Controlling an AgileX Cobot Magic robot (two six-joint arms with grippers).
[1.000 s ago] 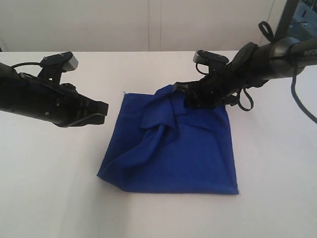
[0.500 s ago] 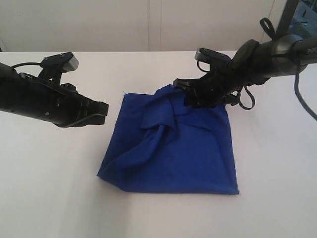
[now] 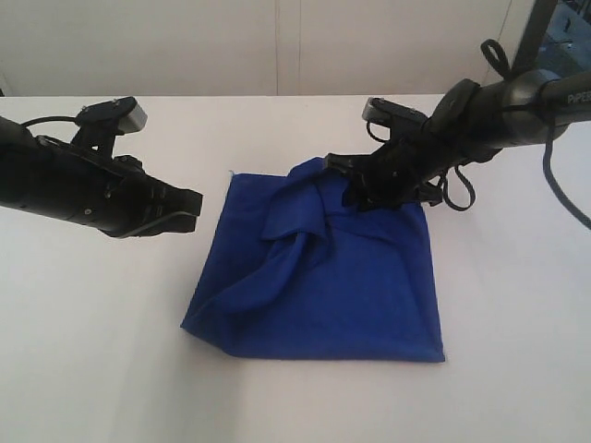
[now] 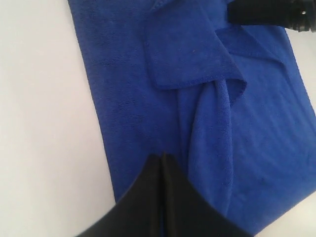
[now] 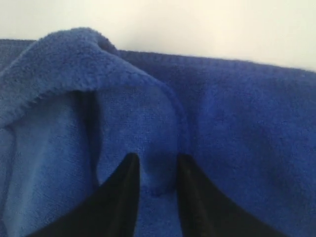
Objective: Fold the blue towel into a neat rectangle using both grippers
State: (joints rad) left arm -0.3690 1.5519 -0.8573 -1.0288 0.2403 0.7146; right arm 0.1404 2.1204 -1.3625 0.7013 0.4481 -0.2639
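Note:
The blue towel (image 3: 351,295) lies rumpled on the white table, with a loose flap folded over its far middle and a bunched ridge running toward its near left corner. My left gripper (image 3: 194,208) hovers just left of the towel, shut and empty; in the left wrist view its closed tips (image 4: 162,157) sit over the towel (image 4: 187,59). My right gripper (image 3: 349,180) is at the towel's far edge, open. In the right wrist view its fingers (image 5: 158,160) straddle a hemmed fold of the towel (image 5: 237,123).
The white table (image 3: 92,351) spreads wide around the towel on all sides. A pale wall (image 3: 277,46) runs behind it. A dark frame (image 3: 545,37) stands at the far right, behind the right arm and its cables.
The right gripper has shifted slightly at the towel's far edge. The left arm and the towel look unchanged.

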